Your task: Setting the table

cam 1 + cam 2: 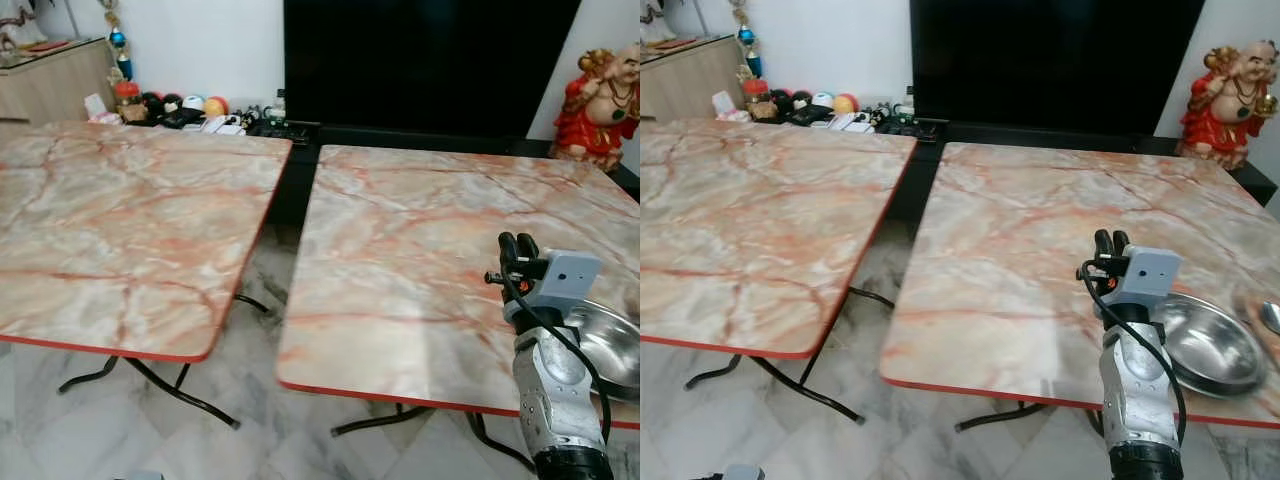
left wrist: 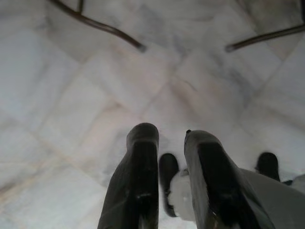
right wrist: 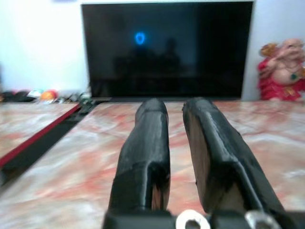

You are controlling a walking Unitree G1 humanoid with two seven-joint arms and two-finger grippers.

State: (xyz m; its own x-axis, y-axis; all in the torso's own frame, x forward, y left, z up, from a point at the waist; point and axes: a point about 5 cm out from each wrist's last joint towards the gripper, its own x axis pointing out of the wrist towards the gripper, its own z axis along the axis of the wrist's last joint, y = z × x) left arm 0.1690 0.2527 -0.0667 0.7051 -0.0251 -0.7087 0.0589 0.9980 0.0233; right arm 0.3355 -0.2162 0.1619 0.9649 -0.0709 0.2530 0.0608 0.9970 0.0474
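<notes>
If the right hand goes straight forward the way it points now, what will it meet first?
Probably nothing soon. The right hand points low along the bare marble tabletop toward the black television screen; the screen looks like the first obstacle, though depth is hard to judge.

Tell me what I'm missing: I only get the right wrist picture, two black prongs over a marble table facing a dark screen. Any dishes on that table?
Observer: Yes, one steel bowl sits near the front right edge of that table, just to the right of the right arm.
Operator: What's beyond the other table on my left?
Observer: A light wooden cabinet stands in the far left corner by the wall.
Operator: And the robot's other arm?
Observer: Its left jaws hang low over the pale marble floor, near black table legs.
</notes>
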